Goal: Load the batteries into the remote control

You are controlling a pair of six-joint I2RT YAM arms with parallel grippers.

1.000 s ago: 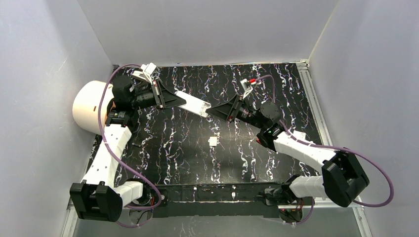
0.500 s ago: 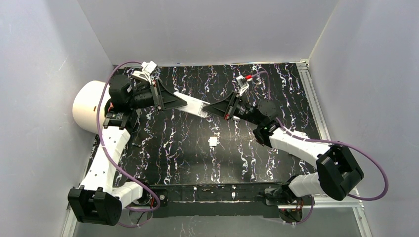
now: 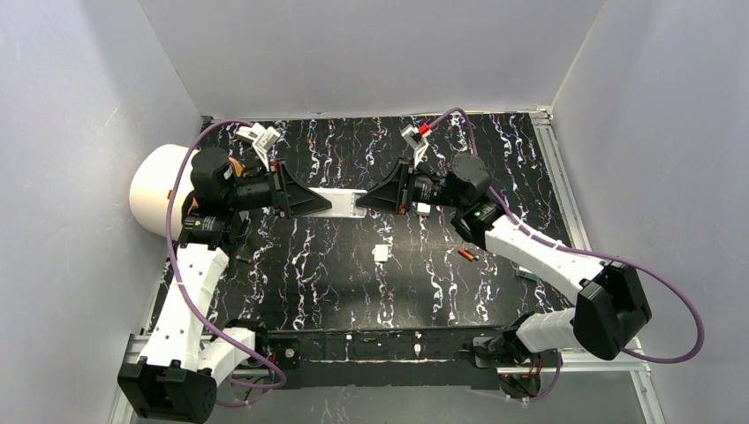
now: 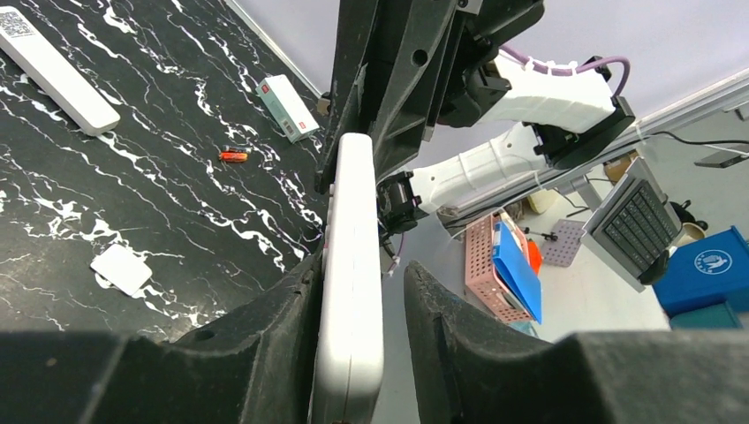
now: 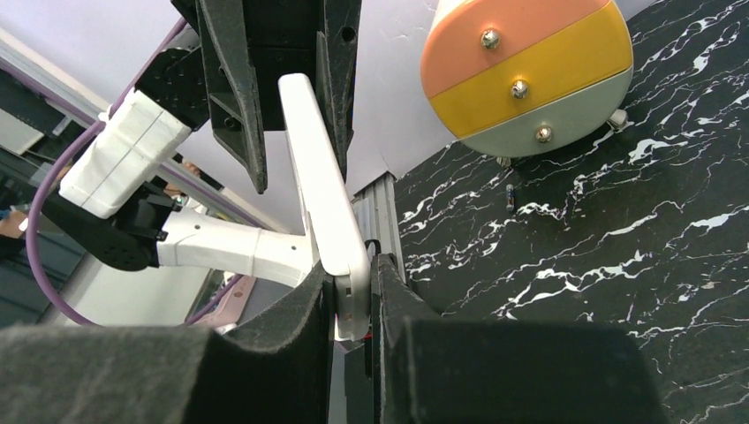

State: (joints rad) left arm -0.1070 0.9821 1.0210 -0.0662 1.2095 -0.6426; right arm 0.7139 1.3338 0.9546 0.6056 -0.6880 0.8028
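Left gripper and right gripper point at each other, nose to nose. Both arms reach out from the near edge and bend in at the elbow. They meet over the far half of the table, midway between its left and right edges.

Between them hangs the remote, a long, flat, smooth white bar with round ends. It is lifted off the table. The right gripper squeezes one end tight, with both black fingers pressed on it. The left gripper is around the other end, but loosely. The remote leans on one finger, and a gap shows beside the other finger.

Two batteries lie side by side on the table toward the right edge, just beside the right arm and well apart from the remote. They are tiny, slim and orange-red.

The table is black with white squiggly streaks. A small flat white square lies near the middle. A second remote and a small box lie flat too. A round white tub sits at the left edge.
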